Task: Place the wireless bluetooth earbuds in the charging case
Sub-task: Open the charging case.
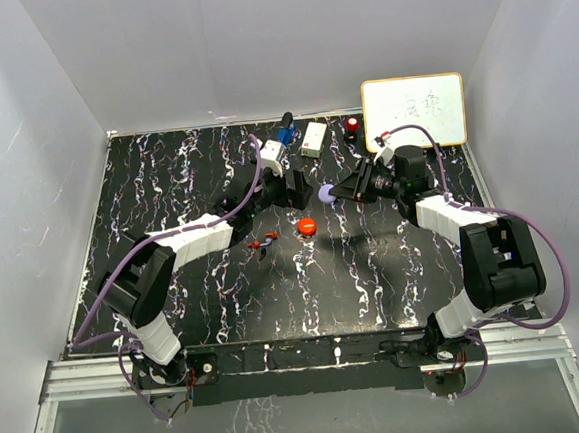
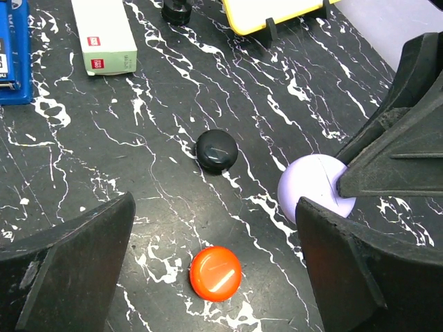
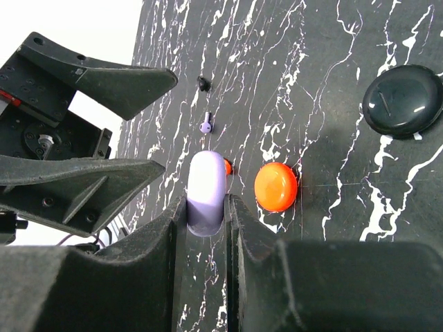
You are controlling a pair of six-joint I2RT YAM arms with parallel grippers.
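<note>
My right gripper (image 3: 206, 205) is shut on a lavender round case (image 3: 208, 185), held on edge well above the table; it also shows in the top view (image 1: 326, 194) and the left wrist view (image 2: 313, 187). My left gripper (image 2: 214, 211) is open and empty, hovering over a round red puck (image 2: 215, 273), close to the left of the lavender case. A black puck (image 2: 217, 150) lies beyond it. Tiny earbuds lie left of the red puck (image 1: 307, 225): red and dark pieces (image 1: 262, 243). In the right wrist view a lavender earbud (image 3: 205, 126), a black one (image 3: 203, 84) and a red one (image 3: 228, 166) show.
At the table's back stand a blue box (image 1: 284, 135), a white box (image 1: 314, 139), a small red and black object (image 1: 352, 125) and a yellow-framed whiteboard (image 1: 414, 111). White walls enclose the marbled black table (image 1: 167, 186).
</note>
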